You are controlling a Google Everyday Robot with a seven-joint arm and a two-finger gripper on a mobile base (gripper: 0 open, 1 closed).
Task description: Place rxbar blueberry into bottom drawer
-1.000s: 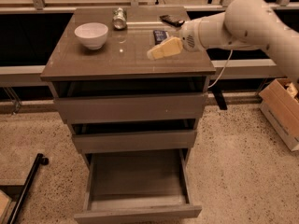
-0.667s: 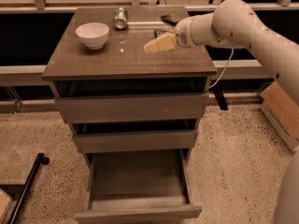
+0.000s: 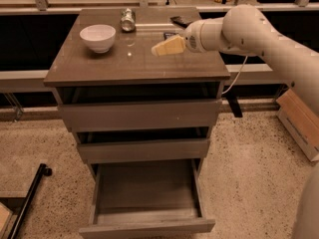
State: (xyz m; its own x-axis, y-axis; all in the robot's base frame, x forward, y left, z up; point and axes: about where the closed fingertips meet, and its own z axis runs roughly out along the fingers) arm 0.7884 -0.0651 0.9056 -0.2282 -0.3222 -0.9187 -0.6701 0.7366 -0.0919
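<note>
Shifted since a second ago: the pale yellow hand (image 3: pixel 160 48) now sits a little further left and further back over the surface; everything else is where it was.

We list:
- Hand, on the white arm (image 3: pixel 259 31) reaching in from the right, low over the right half of the grey-brown cabinet surface (image 3: pixel 114 66). We cannot tell whether it is open or closed.
- Small dark-blue rxbar blueberry wrapper (image 3: pixel 169 35), on the surface just behind the hand and partly hidden by it. We cannot tell whether they touch.
- Flat black glossy object (image 3: pixel 180 20), near the rear right edge.
- Silver can (image 3: pixel 128 20), at the rear centre.
- White round bowl (image 3: pixel 97 37), at the rear left, well apart from the hand.
- Wide grey-brown bottom drawer (image 3: pixel 147 227), pulled out, nothing in it.
- Middle drawer (image 3: pixel 143 150) and top drawer (image 3: pixel 139 115), both slightly pulled out.
</note>
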